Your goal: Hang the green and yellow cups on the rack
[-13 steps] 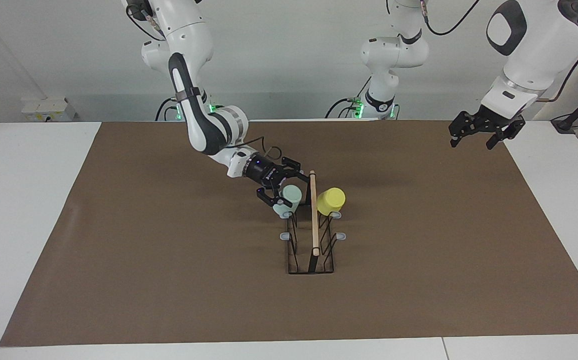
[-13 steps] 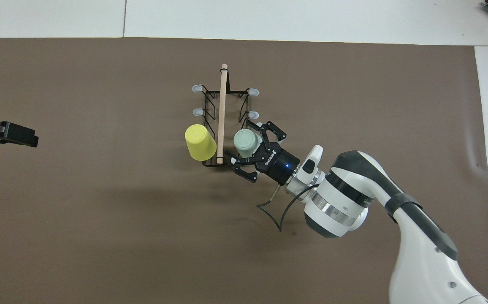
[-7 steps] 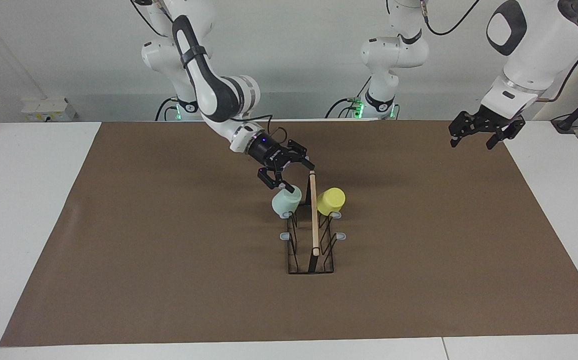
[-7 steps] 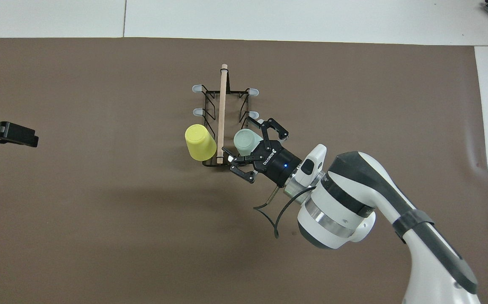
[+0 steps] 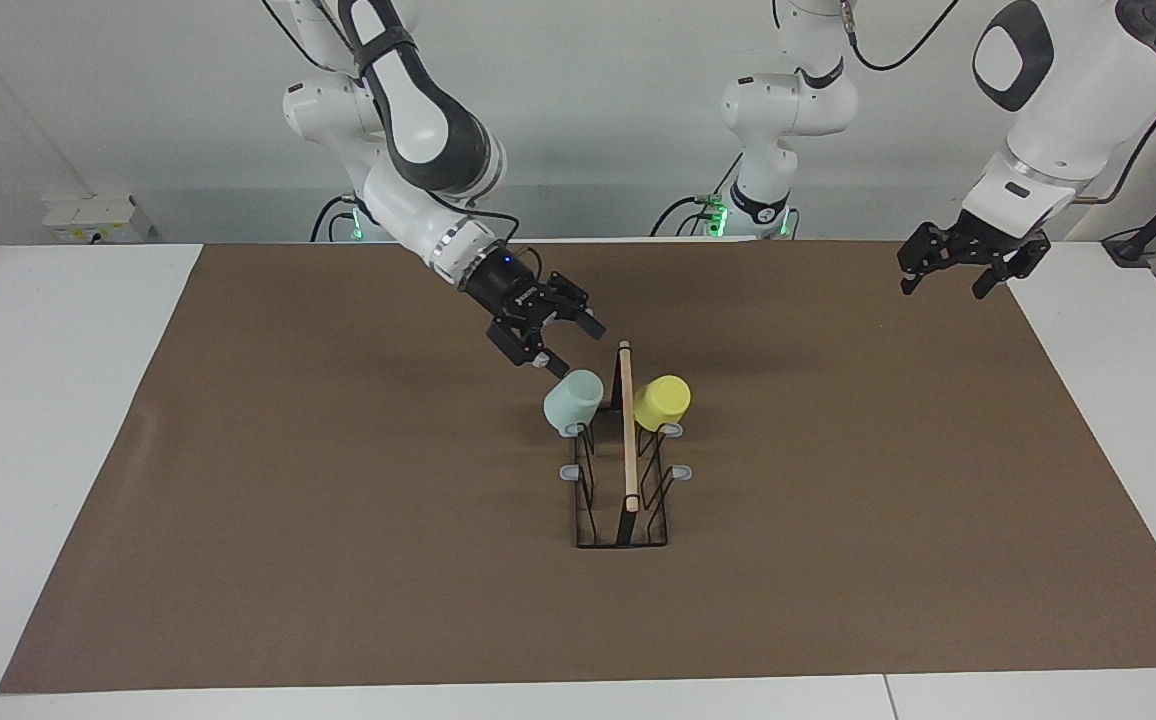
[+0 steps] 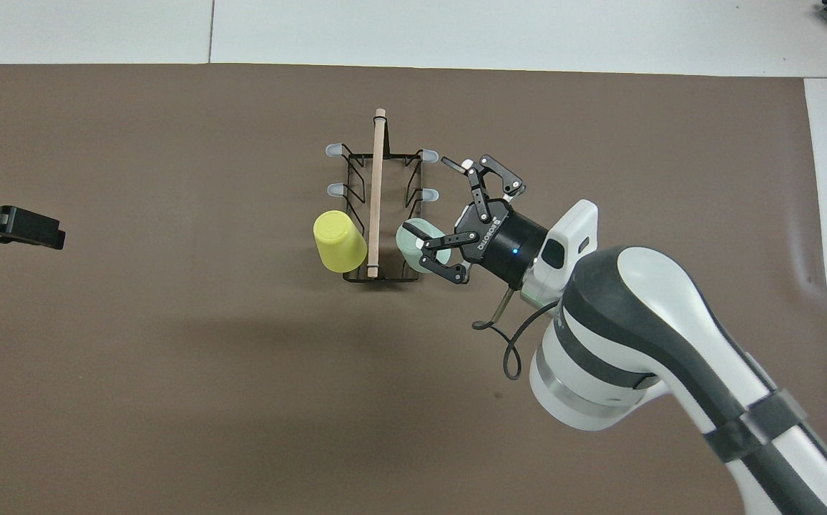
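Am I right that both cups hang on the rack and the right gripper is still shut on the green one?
Not quite. Both cups, green and yellow, hang on the rack, but the right gripper is open and holds nothing; the facing view shows it lifted clear above the green cup.

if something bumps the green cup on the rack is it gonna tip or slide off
Probably shifts easily: the green cup looks like small, thin plastic, so likely light. It sits tilted over one prong of the rack, with nothing gripping it, so a nudge could lift it off. Its round tapered shape would likely roll.
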`<act>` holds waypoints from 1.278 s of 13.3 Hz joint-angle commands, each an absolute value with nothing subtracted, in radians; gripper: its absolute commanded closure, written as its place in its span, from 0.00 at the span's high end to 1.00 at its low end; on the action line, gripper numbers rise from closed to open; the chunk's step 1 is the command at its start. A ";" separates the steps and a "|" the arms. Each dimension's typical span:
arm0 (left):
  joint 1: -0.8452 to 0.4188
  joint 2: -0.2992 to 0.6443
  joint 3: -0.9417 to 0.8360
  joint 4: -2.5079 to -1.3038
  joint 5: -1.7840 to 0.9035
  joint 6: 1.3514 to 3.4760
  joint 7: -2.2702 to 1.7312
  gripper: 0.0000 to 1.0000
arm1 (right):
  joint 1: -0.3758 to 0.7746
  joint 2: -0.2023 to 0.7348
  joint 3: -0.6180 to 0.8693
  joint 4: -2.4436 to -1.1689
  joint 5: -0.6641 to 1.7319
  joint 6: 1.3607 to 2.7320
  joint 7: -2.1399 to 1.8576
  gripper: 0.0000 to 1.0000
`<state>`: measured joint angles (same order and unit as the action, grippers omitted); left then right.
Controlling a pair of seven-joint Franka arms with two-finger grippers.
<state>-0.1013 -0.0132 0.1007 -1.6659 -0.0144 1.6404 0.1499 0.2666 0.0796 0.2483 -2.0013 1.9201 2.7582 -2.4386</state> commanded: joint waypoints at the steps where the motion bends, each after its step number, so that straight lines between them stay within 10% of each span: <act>1: -0.098 -0.015 0.100 -1.661 -0.029 1.628 0.161 1.00 | 0.204 0.052 0.250 -2.008 1.699 2.676 -2.295 1.00; 17: -0.098 -0.015 0.100 -1.663 -0.029 1.628 0.161 1.00 | -0.170 -0.041 0.244 -1.898 0.608 1.914 -1.716 1.00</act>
<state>-0.1013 -0.0133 0.1007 -1.6660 -0.0144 1.6404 0.1499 -0.1758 -0.0243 0.2324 -1.9074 0.7043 1.9351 -1.8389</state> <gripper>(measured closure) 0.000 0.000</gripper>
